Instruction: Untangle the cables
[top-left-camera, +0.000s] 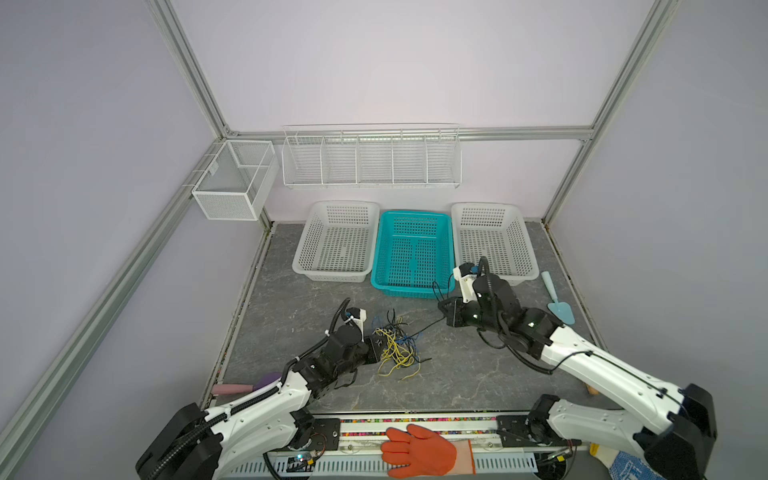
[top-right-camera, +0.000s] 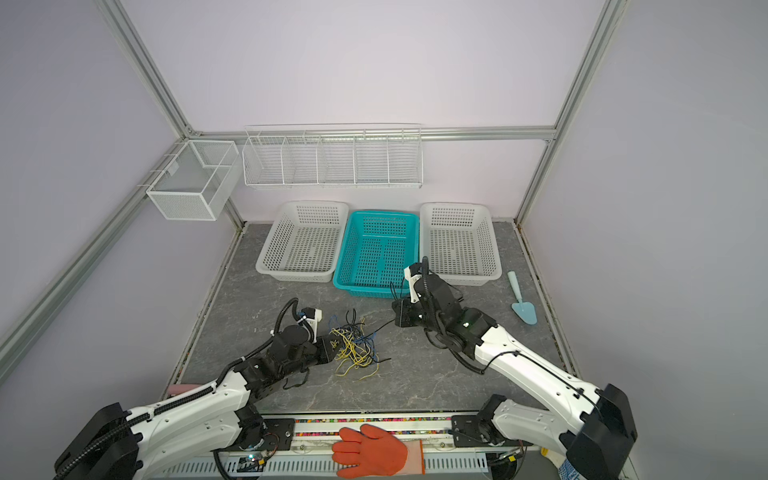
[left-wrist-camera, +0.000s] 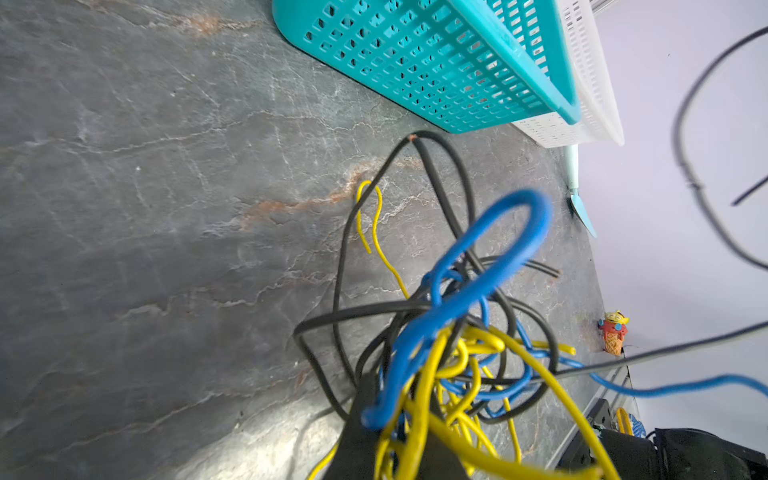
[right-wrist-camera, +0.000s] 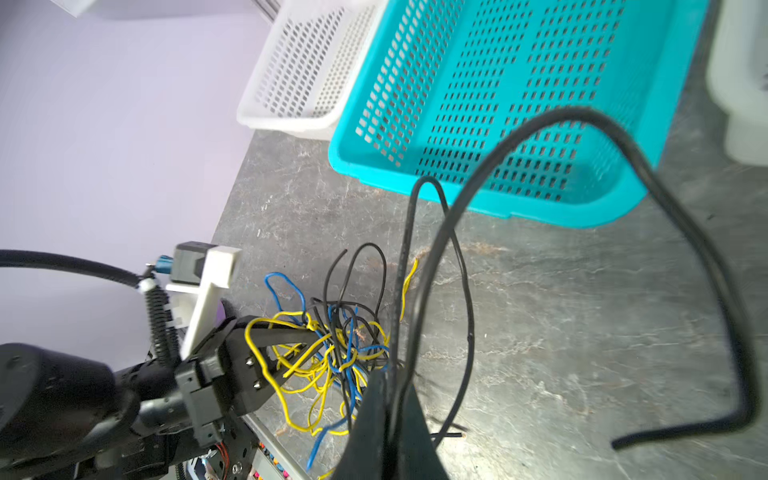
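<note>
Both top views: cables (top-left-camera: 395, 347) tangled mid-desk (top-left-camera: 478, 386), near the teal basket (top-left-camera: 411, 249). My left tool (top-left-camera: 377, 345) is at the heap's left edge, my right tool (top-left-camera: 444, 318) off to its right.
Left wrist: left tool (left-wrist-camera: 399, 453) clamped narrow on yellow and blue strands.
Right wrist: right tool (right-wrist-camera: 390, 440) pinched tight on a black cable (right-wrist-camera: 410, 224).

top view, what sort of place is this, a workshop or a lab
Probably a robot lab test cell, not a workshop: an aluminium frame encloses the table, two robot arms are mounted at its front, and plastic baskets stand beyond the tangled cables.
</note>
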